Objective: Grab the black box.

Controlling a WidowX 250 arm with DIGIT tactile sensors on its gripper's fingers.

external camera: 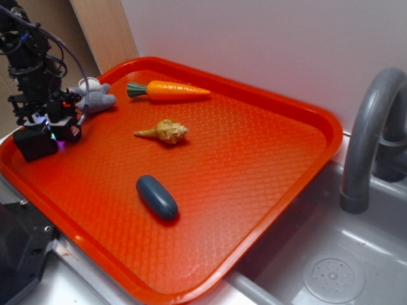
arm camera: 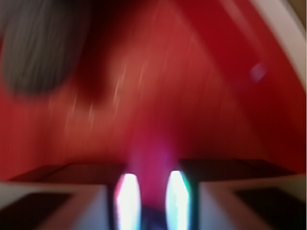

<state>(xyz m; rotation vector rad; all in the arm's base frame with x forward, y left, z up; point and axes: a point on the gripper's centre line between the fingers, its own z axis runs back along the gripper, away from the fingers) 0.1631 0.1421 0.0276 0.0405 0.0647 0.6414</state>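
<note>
red tray [external camera: 267, 190] is the reference. black box [external camera: 35, 142]: small matte black cube, plain faces, at the tray's far left edge, just left of the gripper [external camera: 63, 130]. no clear long axis; one corner faces the camera. gripper low beside the box, jaw gap not readable; wrist view blurred, can't tell any grasp.

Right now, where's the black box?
In the exterior view, the black box sits at the red tray's far-left edge, beside the gripper, near the plush mouse.
</note>
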